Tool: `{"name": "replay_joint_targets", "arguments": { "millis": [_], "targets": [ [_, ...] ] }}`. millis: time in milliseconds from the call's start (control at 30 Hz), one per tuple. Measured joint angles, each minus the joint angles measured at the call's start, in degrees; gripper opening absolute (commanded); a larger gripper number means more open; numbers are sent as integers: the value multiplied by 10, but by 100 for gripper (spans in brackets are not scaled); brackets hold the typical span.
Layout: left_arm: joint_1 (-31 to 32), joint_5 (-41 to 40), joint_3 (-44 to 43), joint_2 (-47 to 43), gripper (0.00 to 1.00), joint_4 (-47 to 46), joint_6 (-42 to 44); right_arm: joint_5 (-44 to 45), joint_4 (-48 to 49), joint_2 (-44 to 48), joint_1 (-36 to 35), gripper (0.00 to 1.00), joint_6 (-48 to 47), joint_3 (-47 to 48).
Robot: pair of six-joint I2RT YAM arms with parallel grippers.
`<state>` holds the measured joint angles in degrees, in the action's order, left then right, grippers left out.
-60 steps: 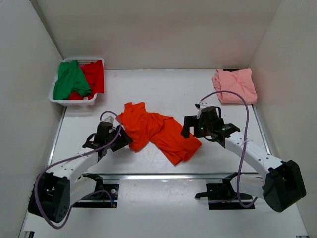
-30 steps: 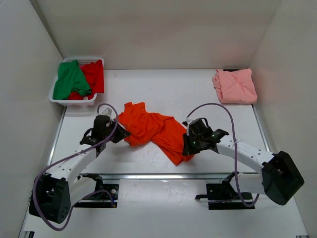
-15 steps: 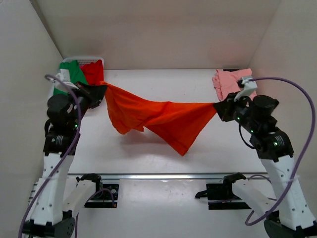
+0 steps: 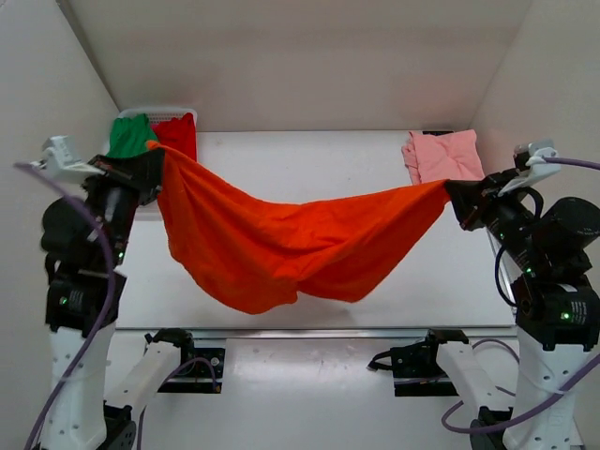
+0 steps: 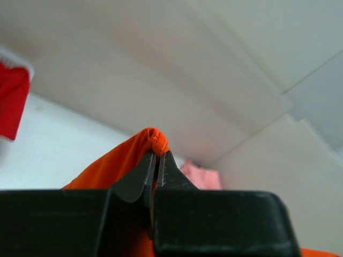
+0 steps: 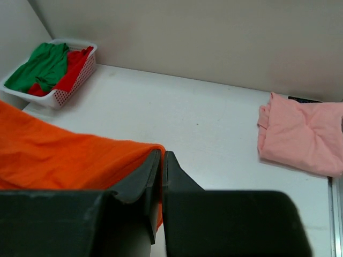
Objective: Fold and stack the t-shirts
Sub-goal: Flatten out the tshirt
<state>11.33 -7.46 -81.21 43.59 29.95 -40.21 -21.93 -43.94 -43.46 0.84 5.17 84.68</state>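
The orange t-shirt point(image 4: 281, 246) hangs stretched in the air between both raised arms, sagging low in the middle above the table. My left gripper point(image 4: 157, 159) is shut on its left corner, a hem bunched at the fingertips point(image 5: 157, 155). My right gripper point(image 4: 452, 190) is shut on its right corner point(image 6: 158, 155). The pale pink t-shirt point(image 4: 444, 159) lies folded at the back right point(image 6: 300, 134). The green t-shirt point(image 4: 130, 136) and the red t-shirt point(image 4: 177, 133) lie crumpled in the basket, also seen from the right wrist as green point(image 6: 43, 67) and red point(image 6: 72, 67).
The white plastic basket point(image 6: 69, 83) stands in the back left corner against the walls. White walls close in the table point(image 4: 309, 169) on three sides. A metal rail point(image 4: 309, 331) runs along the near edge.
Both arms have risen and swung outward, lifting the orange t-shirt off the table and spreading it wide. It now hangs broader and sags lower than half a second ago.
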Motion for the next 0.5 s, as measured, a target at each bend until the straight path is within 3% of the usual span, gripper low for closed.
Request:
{"name": "replay_joint_targets", "arguments": {
  "millis": [133,167,200,233,333,400,500],
  "targets": [
    [-50,70,87,84,0,-32,-1,-23,35,-28,1,0,0,-45],
    [-52,85,116,127,8,-47,0,-24,50,-36,-4,1,0,-69],
    [-51,96,135,161,30,-55,2,-23,66,-47,-16,0,2,-102],
    [-45,105,154,217,41,-65,9,-15,77,-63,-27,0,2,-131],
    [-36,129,186,389,63,-85,23,16,102,-140,-78,0,2,-206],
    [-36,140,190,470,65,-80,32,31,122,-207,-96,0,2,-241],
    [-37,144,194,486,61,-65,52,49,137,-266,-101,0,2,-292]
  ]
}}
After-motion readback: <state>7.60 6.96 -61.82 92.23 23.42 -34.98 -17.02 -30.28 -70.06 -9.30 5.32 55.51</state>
